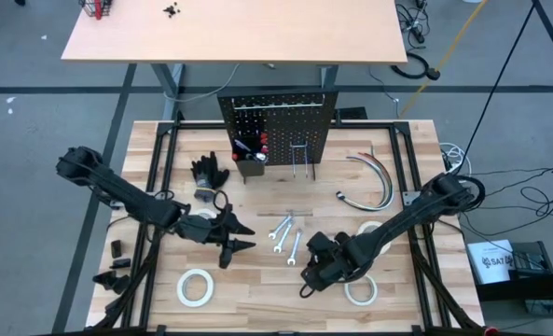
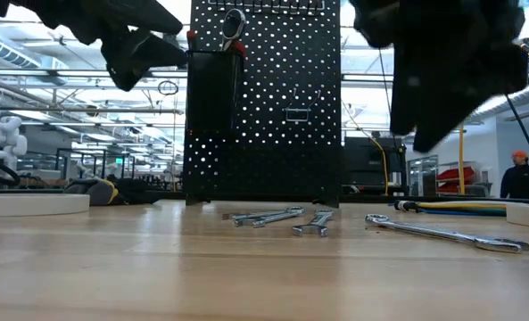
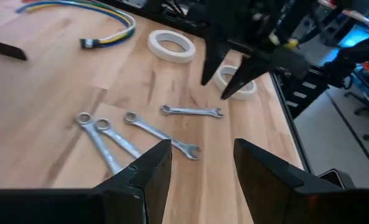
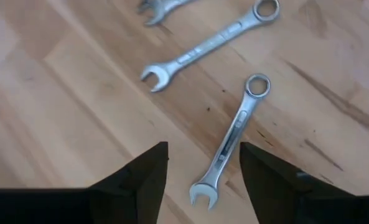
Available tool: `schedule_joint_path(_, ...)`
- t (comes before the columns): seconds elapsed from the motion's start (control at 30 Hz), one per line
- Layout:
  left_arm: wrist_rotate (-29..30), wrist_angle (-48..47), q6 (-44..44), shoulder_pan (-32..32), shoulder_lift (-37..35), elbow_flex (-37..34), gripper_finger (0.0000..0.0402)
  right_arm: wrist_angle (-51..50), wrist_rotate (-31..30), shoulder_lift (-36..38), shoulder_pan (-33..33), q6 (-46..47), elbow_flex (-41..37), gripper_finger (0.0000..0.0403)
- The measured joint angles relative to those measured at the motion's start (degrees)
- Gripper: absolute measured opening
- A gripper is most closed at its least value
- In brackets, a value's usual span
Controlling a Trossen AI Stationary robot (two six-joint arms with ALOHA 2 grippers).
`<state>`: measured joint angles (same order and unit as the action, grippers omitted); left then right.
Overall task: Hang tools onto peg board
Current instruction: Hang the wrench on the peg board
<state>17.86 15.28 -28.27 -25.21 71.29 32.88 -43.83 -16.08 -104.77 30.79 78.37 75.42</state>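
1. The wooden table [image 1: 257,289] fills the lower centre of the high view, with a dark frame around it; a second, plain tan table [image 1: 229,33] stands across the top of the frame.
2. In the low view the room beyond is a wide workshop with ceiling lights, and a person [image 2: 517,176] stands at the far right edge.
3. The peg board [image 1: 276,126] stands upright at the top centre of my table, its black bin [image 1: 250,161] on the left side holding screwdrivers [image 1: 257,143].
4. Three small wrenches [image 1: 286,238] lie flat in the middle of the table; a fourth wrench [image 1: 343,197] lies apart, to their lower right.
5. One tape roll [image 1: 195,287] sits at lower left, another tape roll [image 1: 361,290] at lower right beside my right arm.
6. Black gloves [image 1: 209,171] lie left of the board; curved cables [image 1: 379,177] lie to its right.
7. My left gripper [image 1: 231,234] hangs left of the wrenches, fingers apart and empty.
8. My right gripper [image 1: 311,276] reaches in from the right and points down at lower centre, just right of the three wrenches. In its wrist view the fingers [image 4: 140,180] stand apart above a wrench [image 4: 231,146], gripping nothing.
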Motion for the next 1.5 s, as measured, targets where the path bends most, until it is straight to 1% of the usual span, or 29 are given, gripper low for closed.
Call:
schedule_joint_path(0.13, -1.89, 3.79, -1.38, 0.00, 2.86, 0.00, 0.0176, 0.02, -0.04, -2.39, 0.15, 3.24, 0.00, 0.0192)
schedule_joint_path(0.23, -3.20, 4.82, -1.46, 0.00, 4.10, 0.00, 0.0176, 0.04, -0.19, -3.99, 0.20, 4.77, 0.00, 0.0183)
schedule_joint_path(0.53, -3.27, 5.38, -1.46, -0.04, 4.36, 0.00, 0.0176, 0.40, -0.78, -8.75, 0.09, 5.64, 0.00, 0.0163)
schedule_joint_path(0.67, -3.25, 5.38, -1.46, -0.04, 4.36, 0.00, 0.0176, 0.31, -2.28, -10.67, 0.09, 5.61, 0.05, 0.0152)
schedule_joint_path(0.73, -3.25, 5.40, -1.46, -0.01, 4.36, 0.00, 0.0176, 0.39, -2.02, -11.67, 0.05, 5.43, 0.20, 0.0135)
schedule_joint_path(0.8, -3.24, 5.41, -1.46, 0.00, 4.36, 0.00, 0.0176, 0.42, -1.07, -13.12, 0.01, 5.24, 0.27, 0.0107)
schedule_joint_path(0.93, -3.22, 5.41, -1.44, 0.00, 4.36, 0.00, 0.0176, 1.20, 0.09, -15.00, 0.05, 3.82, 0.59, 0.0026)
schedule_joint_path(0.97, -3.22, 5.43, -1.44, 0.00, 4.36, 0.00, 0.0176, 1.41, -0.12, -15.06, 0.23, 3.06, 0.59, 0.0018)
schedule_joint_path(1.07, -3.20, 5.42, -1.44, 0.00, 4.34, 0.00, 0.0176, 1.84, -0.95, -14.28, 0.38, 3.44, 0.29, 0.0018)
schedule_joint_path(1.2, -3.14, 5.41, -1.41, 0.00, 4.34, 0.02, 0.0176, 1.81, -3.09, -11.13, 0.37, 3.34, 0.34, 0.0016)
schedule_joint_path(1.33, -2.72, 5.32, -1.20, 0.11, 4.34, 0.02, 0.0176, 1.76, -4.96, -8.50, -0.32, 1.34, 0.24, 0.0016)
schedule_joint_path(1.4, -2.70, 5.32, -0.97, 0.11, 4.34, 0.02, 0.0176, 2.05, -5.67, -7.90, -0.53, 0.29, 0.42, 0.0001)
schedule_joint_path(1.5, -2.61, 5.30, -0.92, 0.17, 4.34, 0.02, 0.0176, 1.92, -5.86, -7.57, -0.76, -0.82, 0.33, 0.0004)
